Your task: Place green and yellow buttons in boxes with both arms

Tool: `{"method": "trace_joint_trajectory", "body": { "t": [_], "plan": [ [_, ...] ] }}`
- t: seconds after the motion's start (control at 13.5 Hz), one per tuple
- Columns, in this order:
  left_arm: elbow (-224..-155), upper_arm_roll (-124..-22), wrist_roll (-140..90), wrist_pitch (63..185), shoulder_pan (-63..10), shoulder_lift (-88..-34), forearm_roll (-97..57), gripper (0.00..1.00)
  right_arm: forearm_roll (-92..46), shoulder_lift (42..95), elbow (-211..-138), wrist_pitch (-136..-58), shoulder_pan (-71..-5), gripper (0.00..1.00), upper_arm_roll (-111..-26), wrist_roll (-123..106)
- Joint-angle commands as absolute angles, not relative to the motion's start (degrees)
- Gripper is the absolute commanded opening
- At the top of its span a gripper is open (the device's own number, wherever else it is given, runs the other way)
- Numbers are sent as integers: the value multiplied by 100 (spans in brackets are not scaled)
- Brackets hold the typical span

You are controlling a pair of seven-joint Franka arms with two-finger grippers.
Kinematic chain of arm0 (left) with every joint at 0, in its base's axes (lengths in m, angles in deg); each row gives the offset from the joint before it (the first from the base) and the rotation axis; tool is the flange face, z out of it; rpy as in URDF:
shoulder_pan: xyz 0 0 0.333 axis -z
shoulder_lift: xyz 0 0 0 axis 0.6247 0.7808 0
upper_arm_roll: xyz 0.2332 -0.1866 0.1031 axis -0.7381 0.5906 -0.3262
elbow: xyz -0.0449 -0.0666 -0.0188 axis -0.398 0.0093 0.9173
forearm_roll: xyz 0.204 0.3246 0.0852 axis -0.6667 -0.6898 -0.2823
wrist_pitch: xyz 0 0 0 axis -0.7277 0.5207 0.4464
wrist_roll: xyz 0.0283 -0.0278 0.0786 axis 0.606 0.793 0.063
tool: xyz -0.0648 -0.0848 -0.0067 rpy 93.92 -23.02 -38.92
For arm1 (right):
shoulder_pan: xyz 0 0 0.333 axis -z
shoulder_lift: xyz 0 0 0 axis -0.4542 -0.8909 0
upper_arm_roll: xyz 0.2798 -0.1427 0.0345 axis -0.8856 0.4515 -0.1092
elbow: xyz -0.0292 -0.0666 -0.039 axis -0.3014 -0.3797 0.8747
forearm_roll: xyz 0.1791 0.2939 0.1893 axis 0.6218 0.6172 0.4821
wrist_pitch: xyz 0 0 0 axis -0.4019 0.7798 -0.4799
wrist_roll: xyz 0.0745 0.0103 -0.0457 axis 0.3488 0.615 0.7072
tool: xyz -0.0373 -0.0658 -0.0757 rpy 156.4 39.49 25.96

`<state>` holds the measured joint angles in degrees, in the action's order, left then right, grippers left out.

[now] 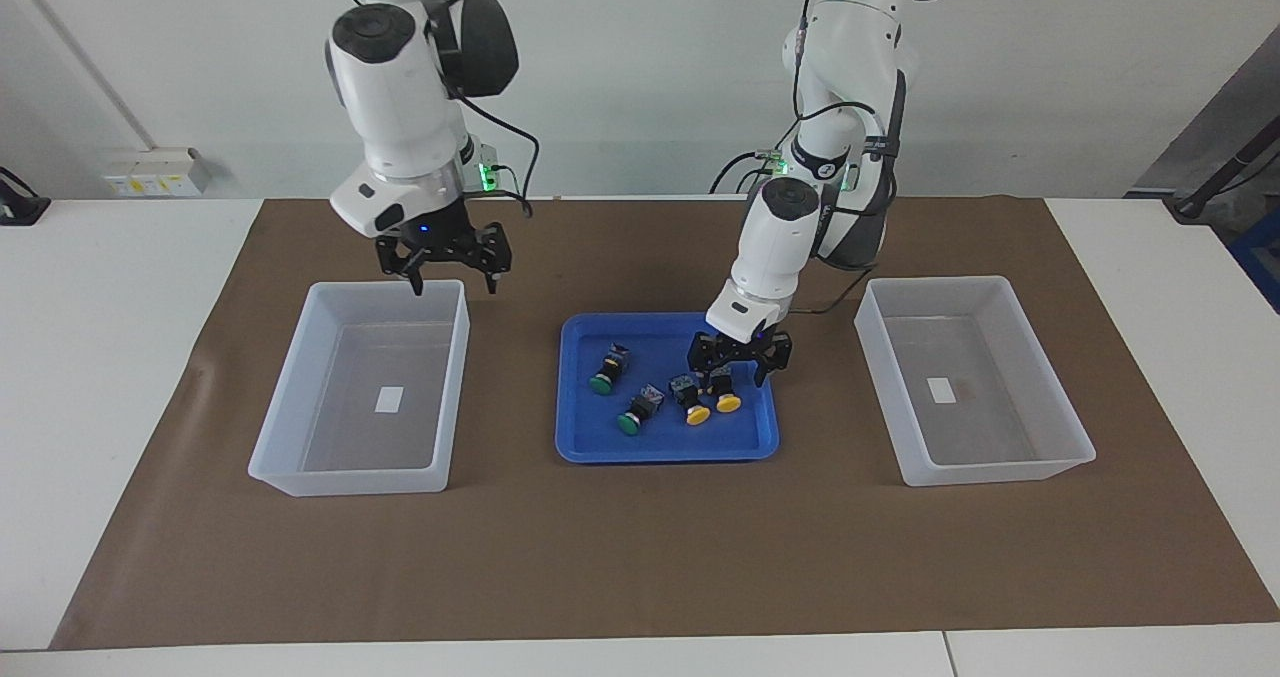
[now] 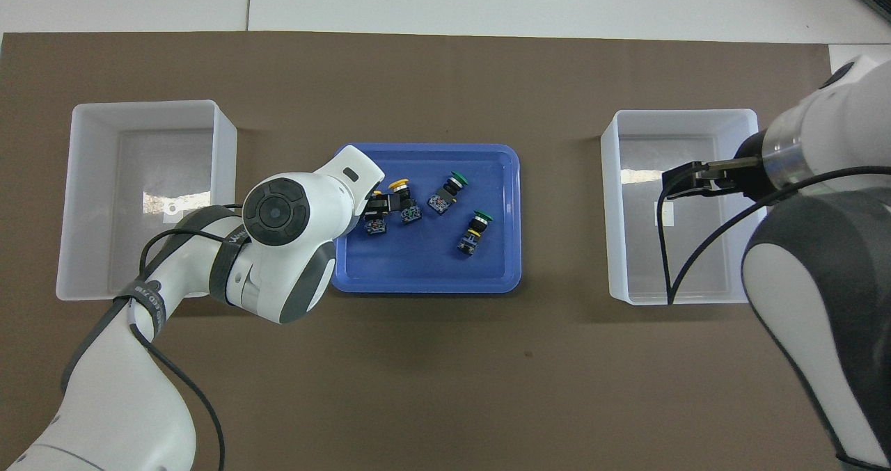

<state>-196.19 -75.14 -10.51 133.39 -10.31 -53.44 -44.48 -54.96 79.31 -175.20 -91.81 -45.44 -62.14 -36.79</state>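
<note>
Left hand (image 1: 738, 362) is down in the blue tray (image 1: 590, 447), fingers straddling a yellow button (image 1: 727, 400); whether they pinch it cannot be told. Right hand (image 1: 452, 275) hangs spread over one box (image 1: 350, 477) at the table's right-arm end.

From my console, the tray (image 1: 668, 449) sat between the two boxes (image 1: 362, 387) (image 1: 973, 380). Four buttons lay in it; the left gripper's fingers (image 1: 712, 366) straddled one button (image 1: 723, 391), another (image 1: 690, 401) just beside them. My right gripper (image 1: 451, 280) hung over a box.
</note>
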Motion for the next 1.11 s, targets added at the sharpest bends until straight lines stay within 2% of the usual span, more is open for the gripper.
{"method": "trace_joint_trajectory", "body": {
  "t": [0.0, 0.15, 0.22, 0.37, 0.44, 0.67, 0.89, 1.04],
  "plan": [
    [-19653, -7612, -1013, 13497, -931, -5233, -4385, 40, -5518, 7304, -17565, -9999, -5019, 100, -6207, -4719],
    [-19645, -7612, -1057, 13497, -931, -5224, -4385, 26, -5509, 6968, -17565, -10423, -5302, 100, -6207, -5364],
    [-19653, -7612, -1066, 13497, -931, -5224, -4385, 23, -5431, 6845, -17582, -10564, -5390, 100, -6216, -5610],
    [-19627, -7612, -1066, 13454, -931, -5215, -4385, 5, -5237, 6686, -17766, -10915, -5540, 100, -6207, -5910],
    [-19549, -7621, -1066, 13375, -948, -5215, -4394, 0, -5228, 6651, -17889, -11082, -5540, 100, -6207, -5972],
    [-18787, -7647, -1092, 12378, -1219, -5285, -4394, 0, -5228, 6230, -17995, -11513, -5768, 100, -6207, -6358],
    [-17714, -7638, -1469, 10733, -1957, -5400, -4394, 0, -5228, 6237, -18022, -11410, -5839, 100, -6207, -6386],
    [-17527, -7621, -2187, 10335, -2519, -5409, -4359, 0, -5237, 6281, -18179, -11418, -5892, 100, -6207, -6377]
  ]
}}
